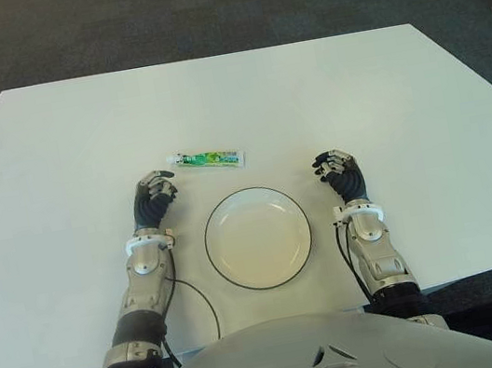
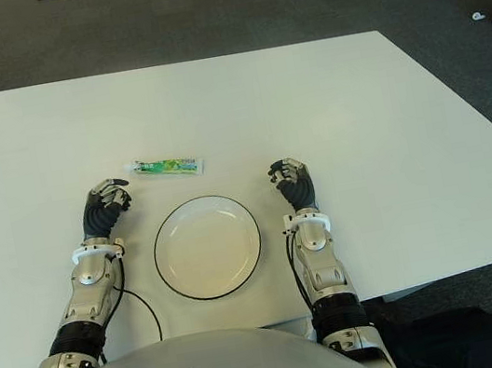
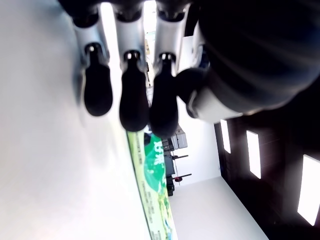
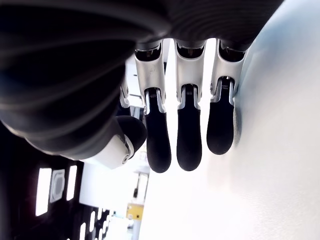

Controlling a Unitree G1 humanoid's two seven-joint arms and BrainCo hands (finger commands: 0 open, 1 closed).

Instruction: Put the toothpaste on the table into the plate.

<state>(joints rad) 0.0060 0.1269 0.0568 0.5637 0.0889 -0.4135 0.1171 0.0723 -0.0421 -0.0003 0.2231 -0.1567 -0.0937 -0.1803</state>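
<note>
The toothpaste (image 1: pixel 210 159) is seen lying flat on the white counter (image 1: pixel 381 86), just beyond the fingertips of the left hand (image 1: pixel 154 199) and slightly toward the robot's right of them. Its capped end is nearest those fingertips, and its green printed body stretches away toward the right. No contact between the tube and the fingers (image 3: pixel 134 102) can be made out; in the left wrist view the tube is shown past the dark fingertips with its near end partly hidden behind them. The fingers of the left hand are loosely curled and relaxed, and nothing is held in them.

The plate (image 1: pixel 223 273), white with a dark rim, is set on the counter between the two hands, nearer the robot than the tube and apart from it. Nothing is seen in it.

The right hand (image 1: pixel 341 176) is shown on the right side of the plate, well apart from the toothpaste. Its fingers (image 4: pixel 189 135) are likewise loosely bent and released, with nothing grasped, as the right wrist view shows.

A thin dark cable (image 1: pixel 201 310) is seen on the counter beside the left forearm.
</note>
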